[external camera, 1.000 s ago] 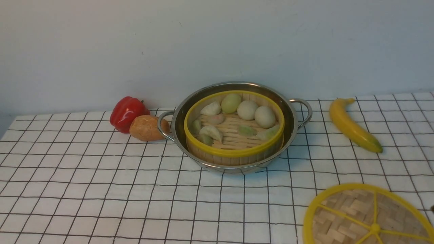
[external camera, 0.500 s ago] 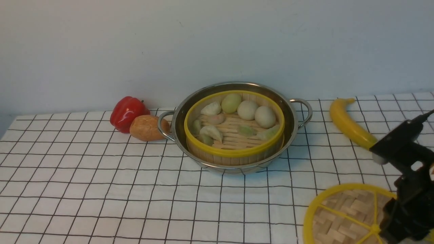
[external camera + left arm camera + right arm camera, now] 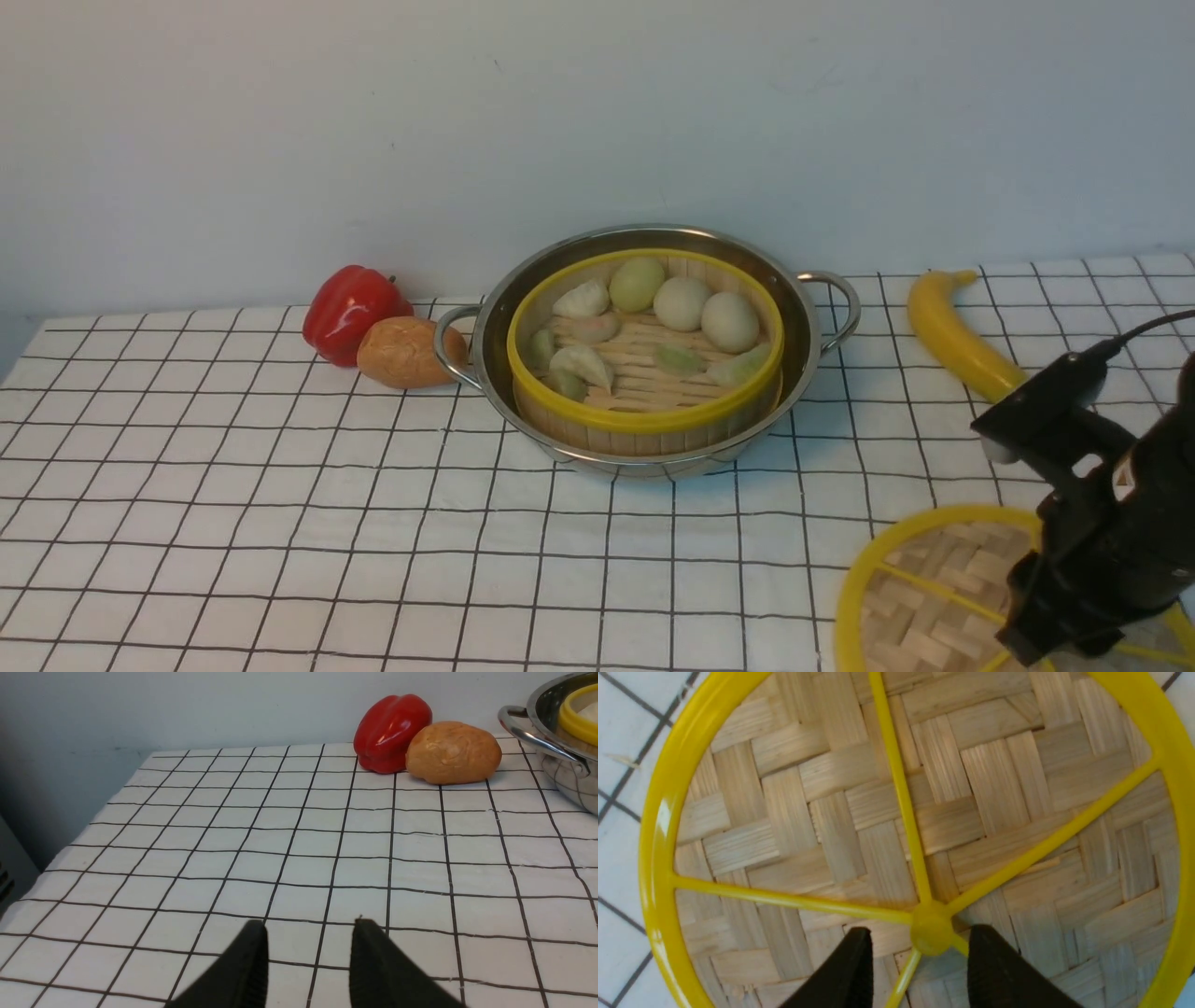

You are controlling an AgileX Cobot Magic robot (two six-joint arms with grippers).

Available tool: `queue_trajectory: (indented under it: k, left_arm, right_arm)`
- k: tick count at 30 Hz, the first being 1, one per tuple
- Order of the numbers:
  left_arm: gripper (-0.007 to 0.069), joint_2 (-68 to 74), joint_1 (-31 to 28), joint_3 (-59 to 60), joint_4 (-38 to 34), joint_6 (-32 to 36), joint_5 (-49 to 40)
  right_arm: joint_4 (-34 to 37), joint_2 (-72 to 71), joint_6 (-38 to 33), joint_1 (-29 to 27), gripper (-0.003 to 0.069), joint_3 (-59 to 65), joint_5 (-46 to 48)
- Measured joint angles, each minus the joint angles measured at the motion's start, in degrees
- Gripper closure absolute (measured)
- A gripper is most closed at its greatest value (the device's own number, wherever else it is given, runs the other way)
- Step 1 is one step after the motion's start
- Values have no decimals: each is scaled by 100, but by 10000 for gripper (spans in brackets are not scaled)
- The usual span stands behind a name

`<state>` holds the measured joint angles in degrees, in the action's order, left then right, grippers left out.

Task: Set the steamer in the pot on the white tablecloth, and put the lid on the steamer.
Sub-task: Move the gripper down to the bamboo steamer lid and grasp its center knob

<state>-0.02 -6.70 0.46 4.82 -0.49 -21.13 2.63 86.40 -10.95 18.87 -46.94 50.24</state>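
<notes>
Left of the pot (image 3: 801, 327) and nearer the robot, the left gripper (image 3: 310, 924) hangs low over bare tablecloth (image 3: 280, 523), fingers parted, holding nothing. Just left of the pot are a red pepper (image 3: 353, 308) and a brown potato (image 3: 406, 352), side by side, the potato close by the pot's handle. Neither bears on the task.

Inside the pot sits the steamer (image 3: 644, 422), upright and level, steel wall showing all round its yellow rim. That part of the task is judged complete. The steamer is uncovered.

Right of the pot, past its other handle, lies a banana (image 3: 952, 341), apart from the rest.

Right of the pot and well nearer the robot, the lid (image 3: 934, 597) lies flat on the tablecloth. The right gripper (image 3: 920, 929) is directly above it, pointed down, jaws apart, gripping nothing. The hub (image 3: 931, 935) lies between the two fingers, a little closer to one. Whether the fingertips touch the weave cannot be determined.

Finding: the coming move turns on hub and fingers lining up, and they nearly do. A closure here would likely take the hub or the spokes meeting it. The right arm is plainly the nearer; the left gripper is on the far side of the pot. From the lid, the steamer lies left and farther from the robot, so the carry runs that way, lid kept flat.
</notes>
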Motion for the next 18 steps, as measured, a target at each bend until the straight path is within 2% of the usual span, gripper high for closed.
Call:
queue_trajectory:
  k: [12, 16, 18]
  left_arm:
    - [382, 0, 0, 0, 0, 0, 0]
    - [382, 0, 0, 0, 0, 0, 0]
    - [382, 0, 0, 0, 0, 0, 0]
  right_arm:
    - [-110, 547, 24, 0, 365, -56, -113]
    - [-127, 548, 63, 0, 518, -321, 113]
    - [-127, 494, 75, 0, 513, -595, 284]
